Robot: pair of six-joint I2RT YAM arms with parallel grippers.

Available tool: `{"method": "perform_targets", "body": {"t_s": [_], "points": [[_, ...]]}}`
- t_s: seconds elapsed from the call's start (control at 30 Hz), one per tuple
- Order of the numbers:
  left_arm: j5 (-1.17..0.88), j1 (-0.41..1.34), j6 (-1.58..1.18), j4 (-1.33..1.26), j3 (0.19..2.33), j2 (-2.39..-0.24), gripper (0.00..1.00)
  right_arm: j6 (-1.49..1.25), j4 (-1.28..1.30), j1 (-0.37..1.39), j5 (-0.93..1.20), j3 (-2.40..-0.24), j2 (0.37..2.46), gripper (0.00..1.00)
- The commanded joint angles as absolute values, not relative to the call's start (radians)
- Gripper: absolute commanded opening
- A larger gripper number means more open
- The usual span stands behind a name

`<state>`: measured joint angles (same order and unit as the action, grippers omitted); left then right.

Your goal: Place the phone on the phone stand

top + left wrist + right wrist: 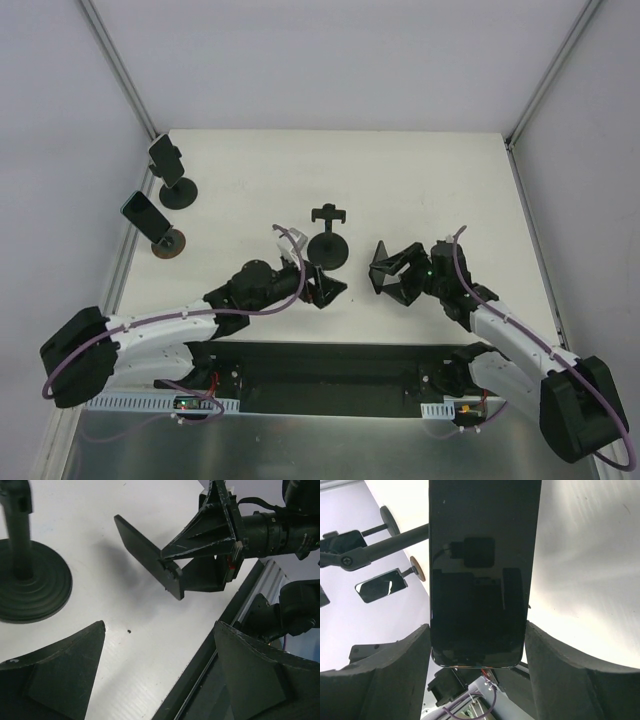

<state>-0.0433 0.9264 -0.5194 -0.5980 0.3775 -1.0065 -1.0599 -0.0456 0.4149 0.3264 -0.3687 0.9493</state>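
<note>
The phone (477, 575), a black slab with a dark screen, is clamped edge to edge between my right gripper's (477, 630) two fingers. In the top view the right gripper (392, 278) holds the phone (379, 262) just above the table, right of the empty black phone stand (328, 246). The stand has a round base and a clamp on top. My left gripper (325, 290) is open and empty, raised by the stand's near side. In the left wrist view the held phone (142, 547) shows ahead, the stand's base (30, 582) at the left, and the left gripper (160, 630) wide open.
Two more stands stand at the table's left edge, each holding a phone: a black one (178, 190) at the back and a brown-based one (168, 242) nearer. The black rail (330, 370) runs along the table's near edge. White walls close in the sides.
</note>
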Motion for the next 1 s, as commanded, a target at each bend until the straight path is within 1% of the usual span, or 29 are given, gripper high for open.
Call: {"method": "perform_targets", "body": {"t_s": [0.0, 0.03, 0.1, 0.17, 0.3, 0.5, 0.6, 0.63, 0.67, 0.9, 0.97], "points": [[0.072, 1.023, -0.395, -0.842, 0.475, -1.146, 0.95, -1.213, -0.161, 0.466, 0.233, -0.35, 0.91, 0.01], [0.075, 1.034, -0.385, -0.847, 0.489, -1.194, 0.97, -1.239, -0.161, 0.472, 0.224, -0.345, 0.901, 0.01], [0.075, 1.06, -0.37, -0.857, 0.521, -1.239, 0.98, -1.258, -0.169, 0.494, 0.197, -0.334, 0.89, 0.01], [0.092, 1.068, -0.371, -0.861, 0.537, -1.298, 0.96, -1.279, -0.172, 0.506, 0.183, -0.333, 0.881, 0.01], [0.089, 1.078, -0.385, -0.905, 0.561, -1.391, 0.84, -1.308, -0.173, 0.537, 0.147, -0.331, 0.879, 0.01], [0.121, 1.092, -0.431, -0.907, 0.612, -1.48, 0.77, -1.35, -0.215, 0.571, 0.108, -0.333, 0.891, 0.01], [0.17, 1.095, -0.449, -0.885, 0.632, -1.508, 0.71, -1.365, -0.204, 0.592, 0.085, -0.337, 0.881, 0.01], [0.181, 1.095, -0.454, -0.876, 0.638, -1.514, 0.67, -1.368, -0.201, 0.598, 0.074, -0.339, 0.871, 0.01], [0.195, 1.097, -0.462, -0.865, 0.647, -1.523, 0.61, -1.377, -0.198, 0.604, 0.063, -0.336, 0.867, 0.01], [0.221, 1.101, -0.477, -0.844, 0.69, -1.568, 0.52, -1.411, -0.13, 0.626, -0.043, -0.336, 0.808, 0.01], [0.222, 1.104, -0.479, -0.827, 0.692, -1.569, 0.54, -1.417, -0.129, 0.624, -0.048, -0.336, 0.798, 0.01]]}}
